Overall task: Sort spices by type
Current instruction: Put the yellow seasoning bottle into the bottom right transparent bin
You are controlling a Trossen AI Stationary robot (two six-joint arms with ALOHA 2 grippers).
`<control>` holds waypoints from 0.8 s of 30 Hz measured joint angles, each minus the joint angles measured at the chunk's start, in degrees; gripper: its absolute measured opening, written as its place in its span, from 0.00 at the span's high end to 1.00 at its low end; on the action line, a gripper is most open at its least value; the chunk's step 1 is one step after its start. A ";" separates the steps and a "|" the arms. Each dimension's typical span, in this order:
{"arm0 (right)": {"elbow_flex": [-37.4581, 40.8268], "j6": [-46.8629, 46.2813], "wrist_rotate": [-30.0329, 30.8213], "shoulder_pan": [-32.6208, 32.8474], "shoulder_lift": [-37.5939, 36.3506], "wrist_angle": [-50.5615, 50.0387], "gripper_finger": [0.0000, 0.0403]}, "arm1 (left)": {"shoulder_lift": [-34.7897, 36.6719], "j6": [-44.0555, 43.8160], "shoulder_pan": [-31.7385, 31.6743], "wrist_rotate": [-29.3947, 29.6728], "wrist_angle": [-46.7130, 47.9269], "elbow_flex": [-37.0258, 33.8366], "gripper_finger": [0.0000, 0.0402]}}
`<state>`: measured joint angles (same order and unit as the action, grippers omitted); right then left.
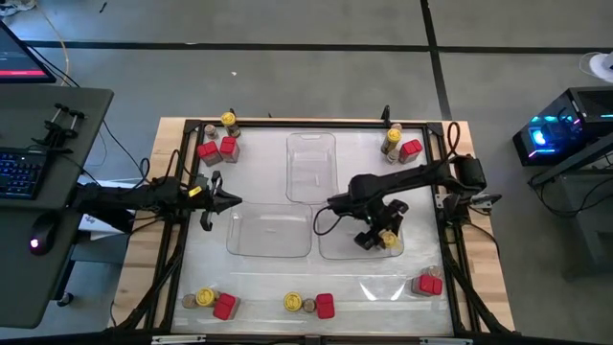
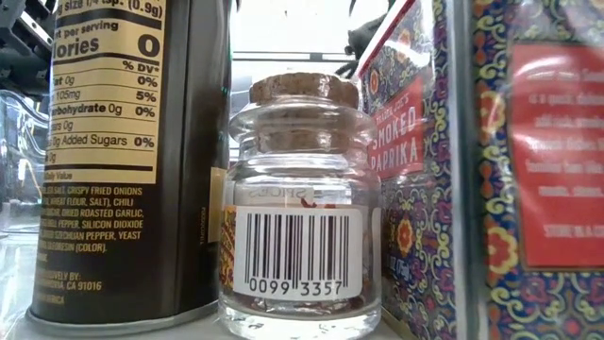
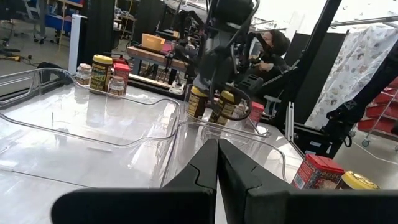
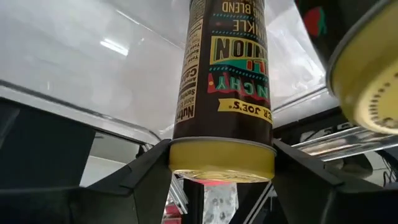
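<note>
**Spice count, mid-sort**

Three clear trays are laid out in the middle of the table (image 1: 172, 144): one at the back (image 1: 311, 165), one front-left (image 1: 269, 233), one front-right (image 1: 337, 244). Five little clusters of spices are parked round the edges, and a red box can be picked out in each, so six red boxes are counted for sure; two sit in the back-left cluster (image 1: 217, 147) with one yellow lid. Exact jar totals can't be made out from above.

A yellow-lidded jar (image 4: 224, 93) is clamped by its lid end between the right gripper (image 1: 381, 237) fingers, over the front-right tray, with a second yellow lid (image 4: 367, 74) just beside it. The left gripper (image 1: 216, 199) is kept pressed together at the table's left side, nothing held.
</note>
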<state>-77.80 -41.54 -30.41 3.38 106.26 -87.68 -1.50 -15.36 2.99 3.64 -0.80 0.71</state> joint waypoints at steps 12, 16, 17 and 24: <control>-2.05 2.12 -0.03 0.90 0.00 -0.13 0.38 | 0.00 0.00 -0.01 0.00 0.00 0.00 1.00; -1.24 3.35 -0.04 0.85 0.00 -0.41 0.38 | 0.00 0.00 -0.01 0.00 0.00 0.00 1.00; -0.89 4.16 -0.02 0.85 0.00 -0.38 0.38 | 0.00 0.00 0.00 0.00 0.00 0.00 1.00; 0.31 3.84 0.30 0.85 0.00 -0.32 0.37 | 0.00 0.00 -0.01 0.00 0.00 0.00 1.00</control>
<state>-77.49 -37.70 -30.12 4.23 106.26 -88.00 -1.50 -15.35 2.98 3.64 -0.80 0.71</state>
